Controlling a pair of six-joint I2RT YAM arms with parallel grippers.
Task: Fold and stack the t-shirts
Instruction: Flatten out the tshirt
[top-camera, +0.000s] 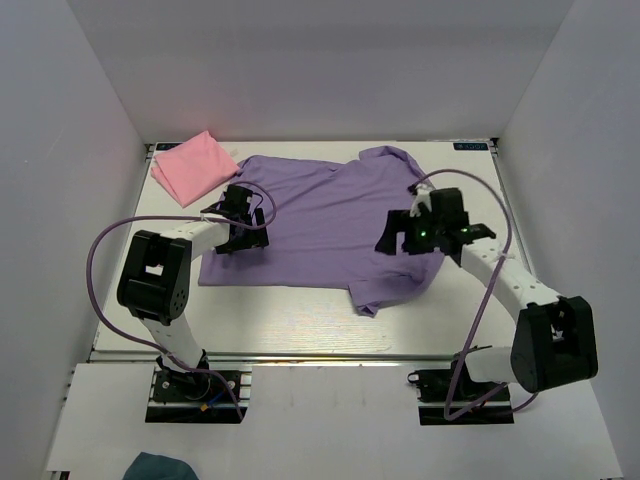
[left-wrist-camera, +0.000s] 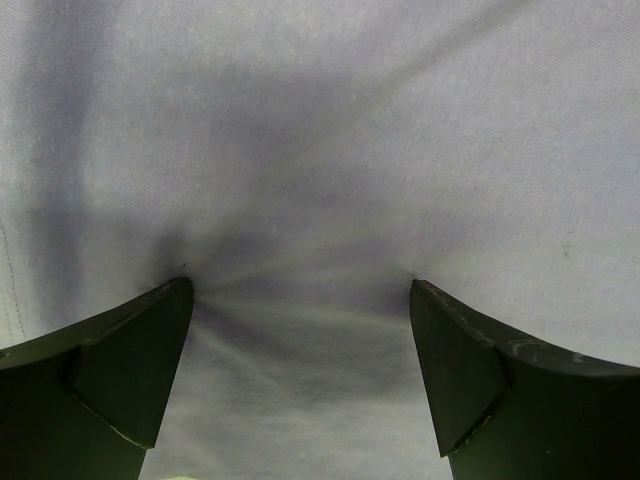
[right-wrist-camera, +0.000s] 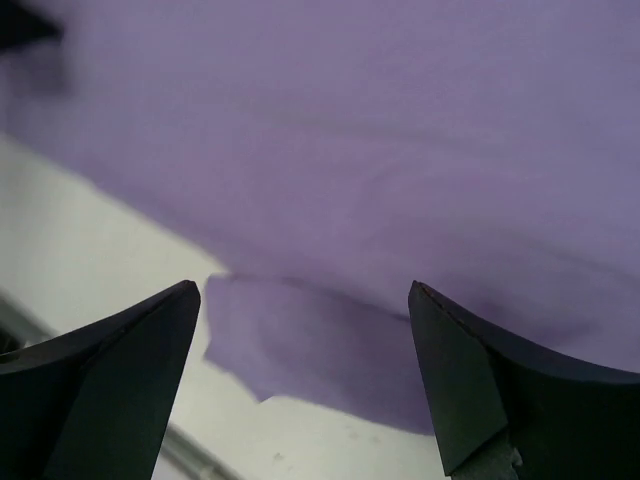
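Lavender-purple t-shirt (top-camera: 320, 225) takes up most of the middle of the white desk (top-camera: 300, 322). It is spread out flat and turned sideways, with its hem to the left and one sleeve at the far right and another at the near right. The light pink t-shirt (top-camera: 195, 167) is much smaller to look at. It is folded into a neat pad at the far left corner, just beside the purple one's far left edge.

Both arms reach in over the purple cloth. The left hand (top-camera: 247, 220) is on the shirt's left part, jaws wide, and its wrist view shows both fingertips (left-wrist-camera: 160, 320) pressed into the fabric, which puckers around them. The right hand (top-camera: 395, 238) is over the right part, also spread wide and holding nothing. A loose flap of purple shows between its fingers (right-wrist-camera: 150, 340) where cloth meets bare desk.
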